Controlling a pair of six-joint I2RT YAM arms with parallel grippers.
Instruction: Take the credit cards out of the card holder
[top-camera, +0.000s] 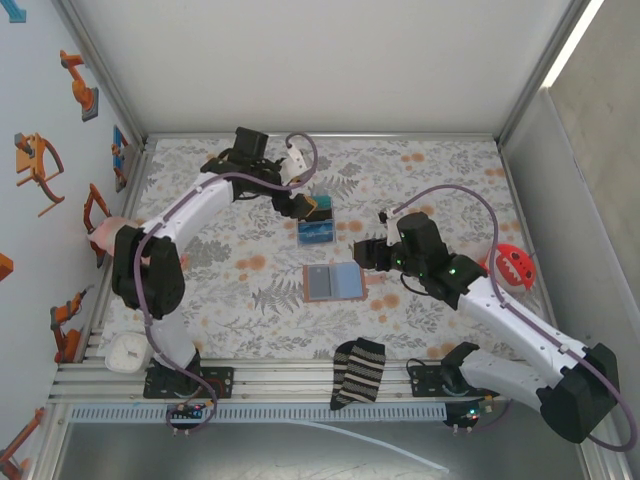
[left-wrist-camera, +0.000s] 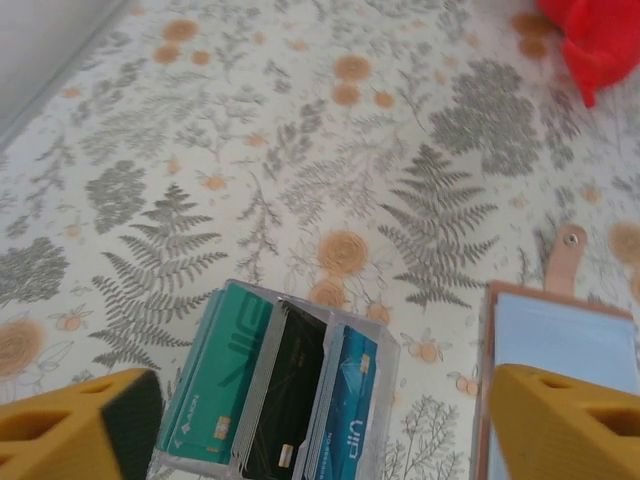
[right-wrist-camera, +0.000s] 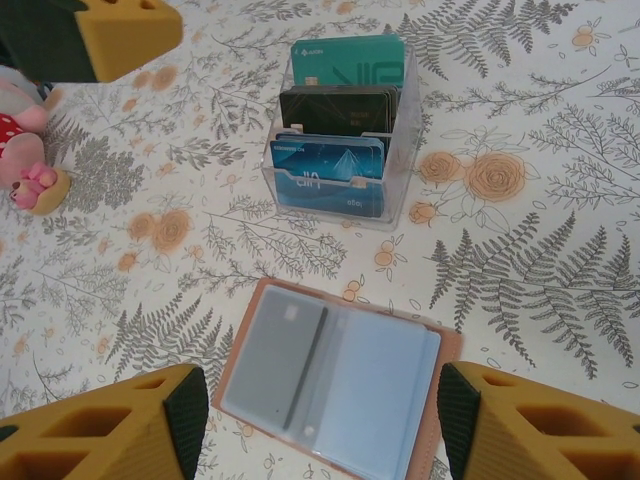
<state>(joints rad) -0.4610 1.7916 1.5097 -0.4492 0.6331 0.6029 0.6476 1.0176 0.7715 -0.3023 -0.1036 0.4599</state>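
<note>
The tan card holder (top-camera: 333, 281) lies open and flat on the floral cloth, its light-blue inside up (right-wrist-camera: 335, 375). A greyish card (right-wrist-camera: 275, 360) shows through the clear sleeve of its left half. Just beyond it stands a clear box (right-wrist-camera: 340, 130) with teal (right-wrist-camera: 348, 60), black and blue credit cards upright in its slots. My left gripper (left-wrist-camera: 320, 430) hovers open right above that box (left-wrist-camera: 280, 385), nothing between its fingers. My right gripper (right-wrist-camera: 325, 425) stands open over the far right corner of the card holder, its fingers (right-wrist-camera: 110, 425) either side, apart from it.
A red toy (top-camera: 513, 264) lies right of the right arm. A striped sock (top-camera: 358, 372) drapes over the near table edge. A pink plush (right-wrist-camera: 25, 140) sits at the left edge, and a white object (top-camera: 125, 352) by the left base.
</note>
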